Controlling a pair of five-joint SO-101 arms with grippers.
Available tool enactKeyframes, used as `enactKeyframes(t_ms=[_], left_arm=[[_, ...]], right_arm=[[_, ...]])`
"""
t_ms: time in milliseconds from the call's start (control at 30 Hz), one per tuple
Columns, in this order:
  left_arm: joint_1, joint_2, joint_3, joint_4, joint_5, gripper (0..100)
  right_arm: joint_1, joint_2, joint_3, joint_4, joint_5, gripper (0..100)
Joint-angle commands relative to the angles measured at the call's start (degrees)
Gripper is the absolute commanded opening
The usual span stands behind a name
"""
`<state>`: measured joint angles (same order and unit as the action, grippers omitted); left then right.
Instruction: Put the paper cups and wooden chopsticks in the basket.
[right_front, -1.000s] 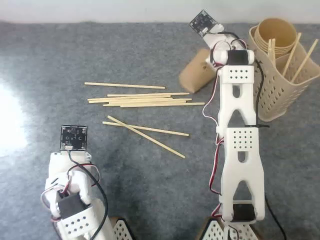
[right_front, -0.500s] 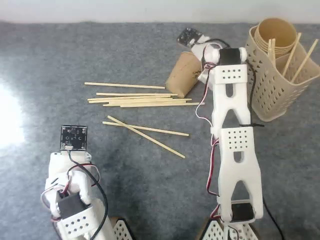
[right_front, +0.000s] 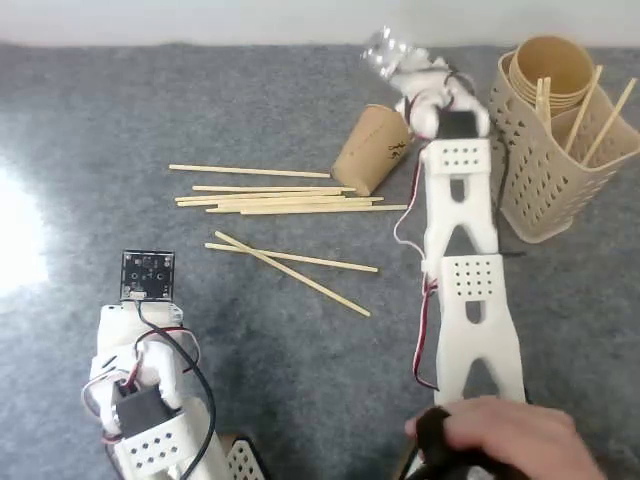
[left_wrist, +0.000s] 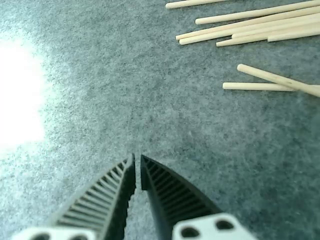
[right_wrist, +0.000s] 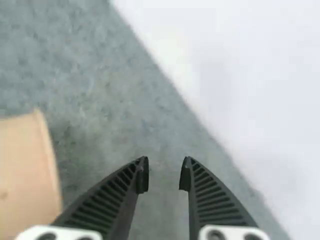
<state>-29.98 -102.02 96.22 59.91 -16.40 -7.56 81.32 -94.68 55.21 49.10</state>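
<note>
Left gripper (left_wrist: 138, 162) pressed together, empty, parked low over the mat (left_wrist: 100, 75). Loose chopsticks (left_wrist: 250, 22) well ahead of its tips, off to one side. Paper cup (right_front: 372, 150) tipped over, just beside right gripper (right_wrist: 162, 175), outside the fingers. Right gripper slightly spread, pinching nothing. Best bet: spread wider, swing onto the cup's rim, pinch one wall, lift, carry to basket (right_front: 560, 205) near the arm's other side. Hard to tell which way the rim faces, so check before closing.

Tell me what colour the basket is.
The basket is beige; the high view shows it best.
</note>
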Motion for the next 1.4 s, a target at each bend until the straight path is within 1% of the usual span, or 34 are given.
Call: enactKeyframes(t_ms=[0,67,200,300,467,633,700,767,833,1000,1233,1300,1367], left_arm=[[0.3,-0.4,-0.2,-1.4,-0.6,1],[0.4,-0.4,-0.2,-1.4,-0.6,1],[0.4,-0.4,-0.2,-1.4,-0.6,1],[0.4,-0.4,-0.2,-1.4,-0.6,1],[0.4,-0.4,-0.2,-1.4,-0.6,1],[0.4,-0.4,-0.2,-1.4,-0.6,1],[0.4,-0.4,-0.2,-1.4,-0.6,1],[0.4,-0.4,-0.2,-1.4,-0.6,1],[0.4,-0.4,-0.2,-1.4,-0.6,1],[0.4,-0.4,-0.2,-1.4,-0.6,1],[0.4,-0.4,-0.2,-1.4,-0.6,1],[0.4,-0.4,-0.2,-1.4,-0.6,1],[0.4,-0.4,-0.2,-1.4,-0.6,1]], right_arm=[[0.0,4.0,-1.7,-5.4,3.2,12.2],[-0.1,4.4,-1.7,-3.6,3.1,12.1],[-0.1,0.7,-1.7,5.8,2.9,12.1],[-1.0,-3.8,-1.7,16.7,2.9,12.1],[-4.6,-10.5,-1.7,35.1,3.3,12.1],[-7.1,-18.2,-1.7,47.3,3.3,12.2],[-7.2,-21.6,-1.4,48.0,1.8,12.2],[-6.6,-24.3,-1.4,48.0,-1.8,12.1],[-6.1,-26.2,-1.3,48.0,-3.1,12.1],[-5.8,-26.2,-1.3,48.0,-2.9,12.4],[-0.7,-25.5,-1.2,48.0,-4.2,12.7],[0.4,-25.5,-1.2,48.0,-6.9,12.7],[1.8,-26.2,-1.2,48.0,-12.9,12.7]])
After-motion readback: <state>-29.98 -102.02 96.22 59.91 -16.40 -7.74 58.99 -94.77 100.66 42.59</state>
